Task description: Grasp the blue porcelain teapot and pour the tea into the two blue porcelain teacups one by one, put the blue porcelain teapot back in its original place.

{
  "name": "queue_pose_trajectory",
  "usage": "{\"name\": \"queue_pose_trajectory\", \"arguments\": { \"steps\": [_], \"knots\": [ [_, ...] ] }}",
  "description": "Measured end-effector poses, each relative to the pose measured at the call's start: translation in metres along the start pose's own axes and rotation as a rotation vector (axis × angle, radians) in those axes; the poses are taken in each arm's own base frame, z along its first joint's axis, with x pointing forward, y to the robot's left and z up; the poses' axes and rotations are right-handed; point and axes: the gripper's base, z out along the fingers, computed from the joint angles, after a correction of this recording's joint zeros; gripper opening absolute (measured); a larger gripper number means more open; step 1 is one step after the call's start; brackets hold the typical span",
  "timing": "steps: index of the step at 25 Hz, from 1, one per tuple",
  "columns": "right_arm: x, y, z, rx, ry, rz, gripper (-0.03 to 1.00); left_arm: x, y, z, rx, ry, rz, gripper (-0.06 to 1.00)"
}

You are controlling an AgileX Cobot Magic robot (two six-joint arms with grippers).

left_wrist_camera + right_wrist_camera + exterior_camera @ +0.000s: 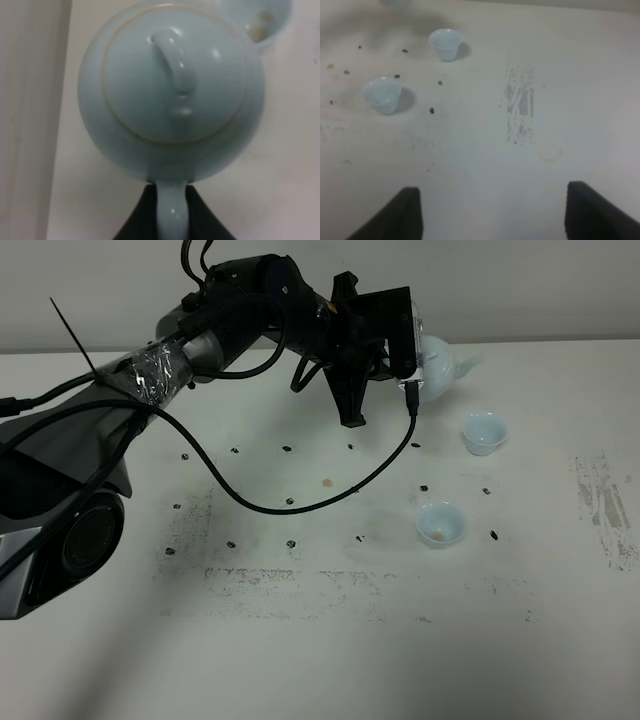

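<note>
The blue porcelain teapot (442, 365) sits at the far side of the table, half hidden behind my left gripper (412, 352), with its spout pointing right. From the left wrist, the teapot (170, 90) fills the view with its lid and knob on top. The left gripper (171, 202) is shut on its loop handle, black fingers (142, 215) on both sides. Whether the pot rests on the table I cannot tell. Two blue porcelain teacups stand upright right of centre, one farther (483, 431) and one nearer (440, 524). My right gripper (495, 212) is open above bare table, the teacups (446, 43) (382, 94) well ahead of it.
A black cable (300, 502) droops from the left arm onto the white table (320, 640). Dark specks dot its middle and a scuffed grey patch (600, 505) lies at the right. The wall edge runs just behind the teapot. One teacup rim (260, 22) peeks past the pot.
</note>
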Motion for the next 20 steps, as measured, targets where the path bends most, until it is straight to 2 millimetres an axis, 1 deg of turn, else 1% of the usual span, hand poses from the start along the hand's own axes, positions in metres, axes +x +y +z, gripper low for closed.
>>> {"name": "queue_pose_trajectory", "arguments": {
  "steps": [7,10,14,20],
  "knots": [
    [0.0,0.0,0.0,0.0,0.0,0.0,0.58,0.011,-0.006,-0.004,0.113,0.031,-0.016,0.0],
    [0.0,0.0,0.0,-0.001,0.0,0.0,0.58,0.014,-0.007,-0.006,0.148,0.013,-0.046,0.0],
    [0.0,0.0,0.0,-0.001,0.0,0.0,0.58,0.01,-0.006,-0.008,0.168,-0.055,-0.107,0.0],
    [0.0,0.0,0.0,-0.002,0.0,0.001,0.58,0.007,-0.009,-0.008,0.195,-0.078,-0.117,0.0]
  ]
}}
